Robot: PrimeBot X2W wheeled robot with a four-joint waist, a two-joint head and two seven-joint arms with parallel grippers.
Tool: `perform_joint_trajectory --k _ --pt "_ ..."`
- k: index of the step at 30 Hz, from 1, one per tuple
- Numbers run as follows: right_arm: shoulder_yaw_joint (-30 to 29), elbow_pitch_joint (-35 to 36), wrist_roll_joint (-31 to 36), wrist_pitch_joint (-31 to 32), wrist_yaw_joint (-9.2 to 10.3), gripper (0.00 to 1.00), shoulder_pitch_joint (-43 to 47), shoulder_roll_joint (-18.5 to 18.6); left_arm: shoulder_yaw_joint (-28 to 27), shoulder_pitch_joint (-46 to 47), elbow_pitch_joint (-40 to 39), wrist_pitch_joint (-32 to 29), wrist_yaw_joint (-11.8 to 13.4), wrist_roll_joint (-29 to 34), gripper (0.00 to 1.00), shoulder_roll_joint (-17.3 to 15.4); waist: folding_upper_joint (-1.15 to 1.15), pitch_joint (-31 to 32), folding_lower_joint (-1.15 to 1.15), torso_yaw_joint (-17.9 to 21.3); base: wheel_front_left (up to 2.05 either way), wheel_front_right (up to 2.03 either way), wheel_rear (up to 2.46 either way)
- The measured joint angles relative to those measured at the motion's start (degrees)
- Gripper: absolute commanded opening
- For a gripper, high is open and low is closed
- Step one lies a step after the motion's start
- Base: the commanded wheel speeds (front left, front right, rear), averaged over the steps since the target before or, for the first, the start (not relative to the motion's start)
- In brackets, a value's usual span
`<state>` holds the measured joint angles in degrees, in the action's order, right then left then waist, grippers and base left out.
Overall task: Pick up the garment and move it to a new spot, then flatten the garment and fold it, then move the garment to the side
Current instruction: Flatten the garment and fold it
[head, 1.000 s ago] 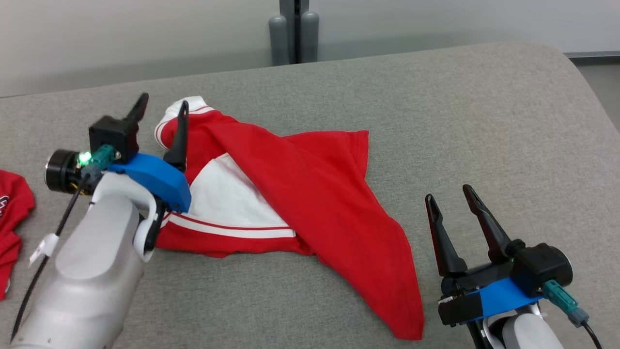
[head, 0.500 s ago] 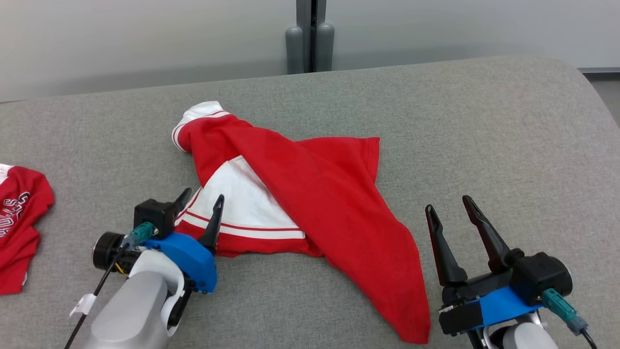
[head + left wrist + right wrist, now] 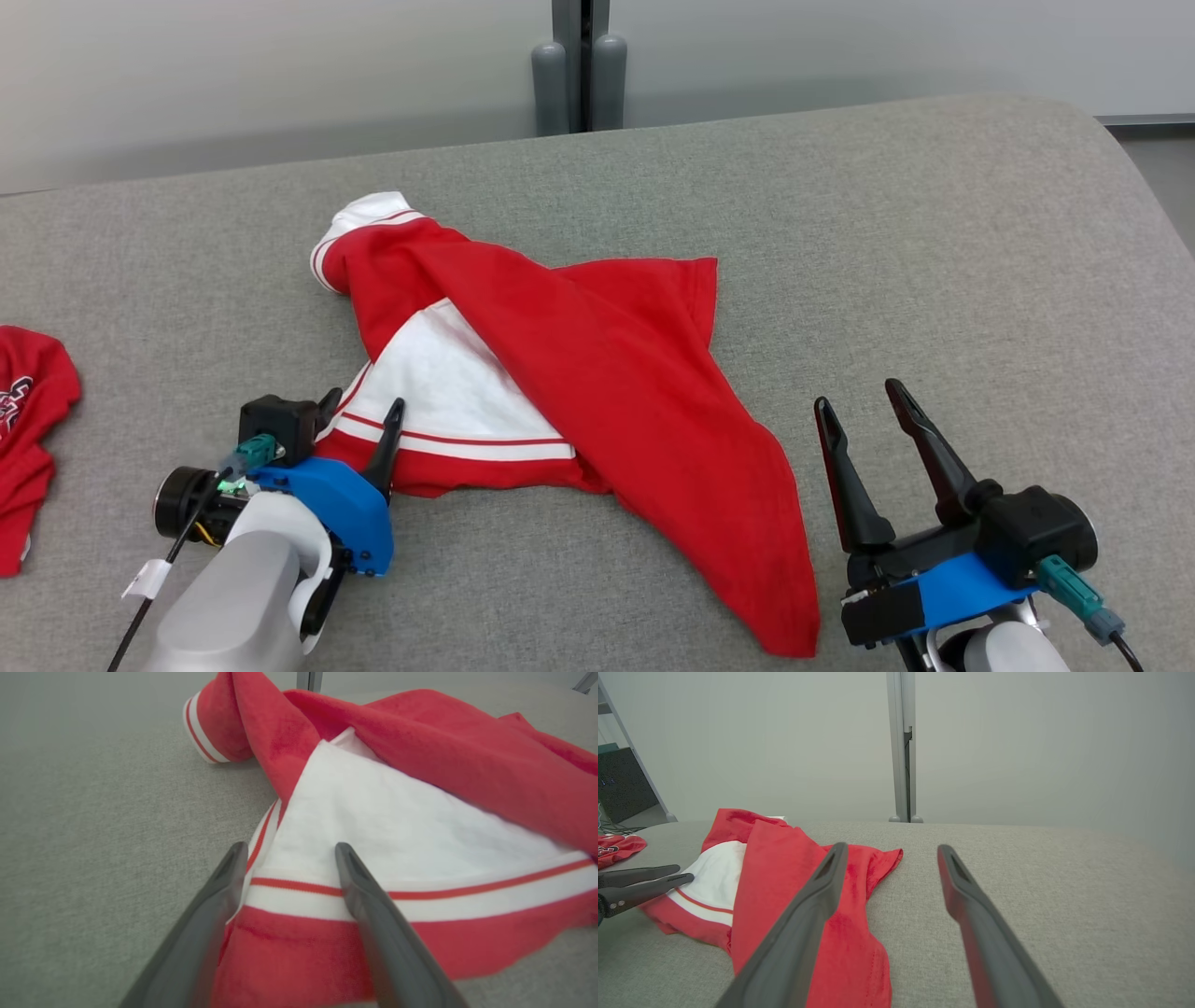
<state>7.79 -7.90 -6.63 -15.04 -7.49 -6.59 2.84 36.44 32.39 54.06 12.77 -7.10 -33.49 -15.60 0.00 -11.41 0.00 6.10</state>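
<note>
One red-and-white garment [image 3: 597,373] lies crumpled near the middle of the grey padded surface [image 3: 934,233], its white panel and striped band exposed. One second red garment [image 3: 28,411] sits at the surface's left edge, well apart.

Grippers: two.
- Left gripper [image 3: 364,401]: fingers spread, straddling the garment's near-left striped corner, pinching nothing.
- Right gripper [image 3: 857,394]: fingers spread, empty, just beside the garment's trailing red point.
</note>
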Motion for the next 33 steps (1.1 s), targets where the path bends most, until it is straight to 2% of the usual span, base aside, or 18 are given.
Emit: perform_joint_trajectory --k 11,12,13,14,23,28,33 --pt "0.6 -0.4 -0.1 0.0 0.00 1.00 -0.5 0.0 2.1 2.6 4.5 -1.6 -0.1 -2.1 1.00 1.5 0.00 -0.4 0.00 1.1 0.00 0.00 0.00" --pt "0.6 -0.4 -0.1 0.0 0.00 1.00 -0.5 0.0 2.4 2.7 4.8 -1.6 -0.1 -2.6 0.63 1.6 0.00 -0.4 0.00 1.2 0.00 0.00 0.00" --pt "0.7 -0.4 -0.1 0.0 0.00 1.00 -0.5 0.0 3.0 2.8 5.0 -1.7 -0.1 -2.7 0.34 1.7 0.00 -0.4 0.00 1.3 0.00 0.00 0.00" --pt "0.7 -0.4 -0.1 0.0 0.00 1.00 -0.5 0.0 3.2 2.9 5.1 -1.6 -0.1 -2.8 0.00 1.7 0.00 -0.4 0.01 1.3 0.00 0.00 0.00" --pt "-0.1 -0.5 -0.4 0.0 0.00 1.00 0.6 0.0 2.8 2.0 2.7 2.1 -0.3 -2.8 0.00 1.7 0.00 1.6 0.00 -0.3 0.00 0.00 0.00" --pt "-0.4 -0.6 -0.6 0.0 0.00 1.00 1.3 0.0 0.1 -2.8 -7.7 2.2 0.8 -0.2 0.00 1.4 0.00 3.0 0.00 -2.3 0.00 0.00 0.00" --pt "-0.5 -0.6 -0.7 0.0 0.00 1.00 2.3 0.0 -0.7 -12.9 -17.2 2.2 2.6 2.9 0.00 1.4 0.00 3.9 0.00 -3.9 0.00 0.00 0.00"
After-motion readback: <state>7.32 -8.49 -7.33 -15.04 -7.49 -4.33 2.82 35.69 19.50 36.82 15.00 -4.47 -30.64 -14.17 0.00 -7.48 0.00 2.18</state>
